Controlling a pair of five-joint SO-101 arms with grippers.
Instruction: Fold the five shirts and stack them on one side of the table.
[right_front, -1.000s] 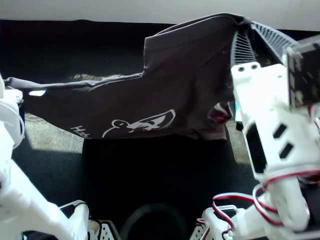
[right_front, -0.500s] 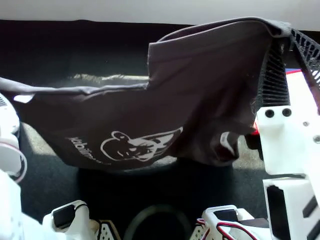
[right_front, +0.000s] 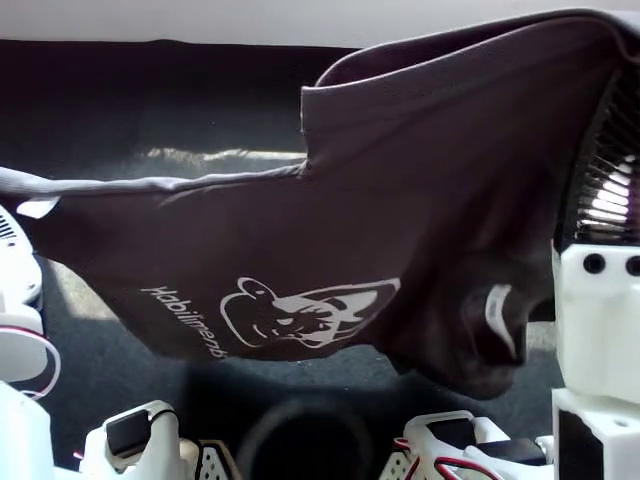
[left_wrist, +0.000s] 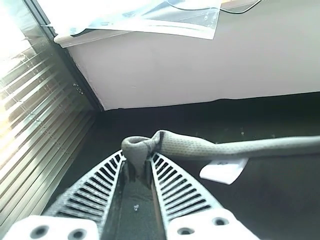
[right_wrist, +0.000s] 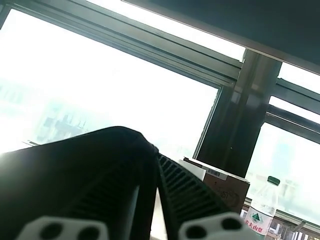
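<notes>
Left gripper was clamped on shirt hem at 9 o'clock. Right gripper, pinching cloth at 2 o'clock, had risen w/ it. Shirt hung spread btwn them above table, prob. ready to lay flat.

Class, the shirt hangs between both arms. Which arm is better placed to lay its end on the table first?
Left, probably. The left gripper pinches the shirt less high over the table; the right gripper holds its end raised high, pointing up toward the windows.
</notes>
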